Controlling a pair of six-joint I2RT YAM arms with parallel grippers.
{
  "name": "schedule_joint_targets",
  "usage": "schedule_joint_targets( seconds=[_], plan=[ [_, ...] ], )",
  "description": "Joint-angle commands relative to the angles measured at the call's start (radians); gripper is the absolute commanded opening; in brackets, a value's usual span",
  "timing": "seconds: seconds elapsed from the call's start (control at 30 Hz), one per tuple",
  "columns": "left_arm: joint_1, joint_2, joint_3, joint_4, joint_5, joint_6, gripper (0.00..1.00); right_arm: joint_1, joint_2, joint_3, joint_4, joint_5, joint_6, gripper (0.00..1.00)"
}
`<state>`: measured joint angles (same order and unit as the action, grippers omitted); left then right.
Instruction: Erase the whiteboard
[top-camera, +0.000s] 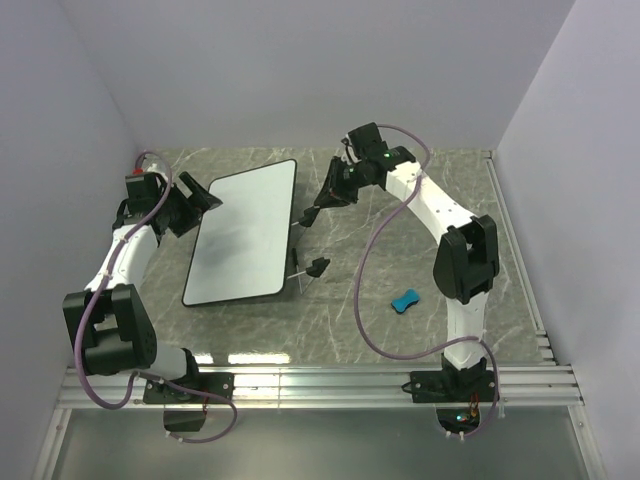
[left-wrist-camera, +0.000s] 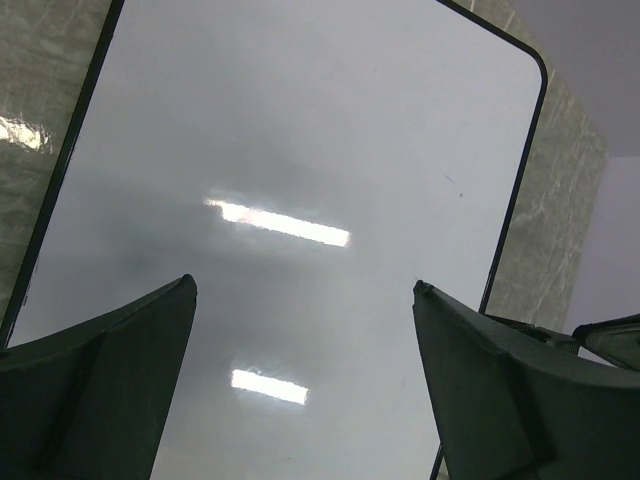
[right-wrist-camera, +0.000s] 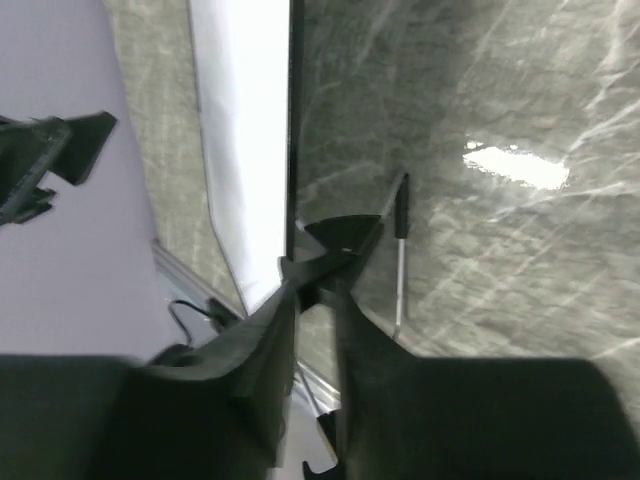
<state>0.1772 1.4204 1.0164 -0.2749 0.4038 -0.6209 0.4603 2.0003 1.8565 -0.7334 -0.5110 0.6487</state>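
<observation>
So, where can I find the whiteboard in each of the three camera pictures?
Top camera: the whiteboard lies left of centre, between the two arms.
Left wrist: the whiteboard fills most of the picture.
Right wrist: the whiteboard is a narrow white strip in the upper part, left of centre.
Shared landmark: the grey marbled table along the board's long edge, seen also in the left wrist and right wrist views.

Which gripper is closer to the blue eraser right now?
Right. The right gripper is at the whiteboard's right edge, beyond and left of the blue eraser; the left gripper is farther, over the board's left side.
</observation>
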Motion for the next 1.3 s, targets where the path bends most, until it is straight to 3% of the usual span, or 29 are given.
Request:
schedule_joint_targets(
  seconds=[0.0,0.07,0.2,0.57,0.9,1.2,1.23,1.27],
  plan=[
    [-0.001,-0.034,0.014,0.0,0.004,0.021,0.95,0.02,-0.004,0.061,-0.028,-0.009,-0.024,0.23],
    [-0.001,-0.043,0.01,-0.009,0.0,0.027,0.94,0.024,-0.029,0.058,0.0,-0.02,-0.014,0.1],
    [0.001,-0.067,-0.004,-0.02,-0.013,0.027,0.95,0.029,-0.064,0.059,0.02,0.003,-0.012,0.0],
    [-0.001,-0.101,0.02,-0.083,-0.045,0.043,0.95,0.044,-0.1,-0.016,0.065,-0.06,0.002,0.0],
    [-0.002,-0.14,0.05,-0.185,-0.077,0.061,0.93,0.043,-0.143,-0.322,0.178,-0.046,-0.027,0.0],
    [-0.028,-0.147,0.057,-0.211,-0.103,0.073,0.92,-0.081,-0.228,-0.54,0.287,-0.082,-0.037,0.0],
    [-0.033,-0.144,0.057,-0.208,-0.102,0.072,0.92,-0.083,-0.242,-0.528,0.276,-0.087,-0.049,0.02],
    [-0.033,-0.141,0.059,-0.204,-0.099,0.067,0.93,-0.081,-0.251,-0.514,0.257,-0.089,-0.067,0.12]
  ],
)
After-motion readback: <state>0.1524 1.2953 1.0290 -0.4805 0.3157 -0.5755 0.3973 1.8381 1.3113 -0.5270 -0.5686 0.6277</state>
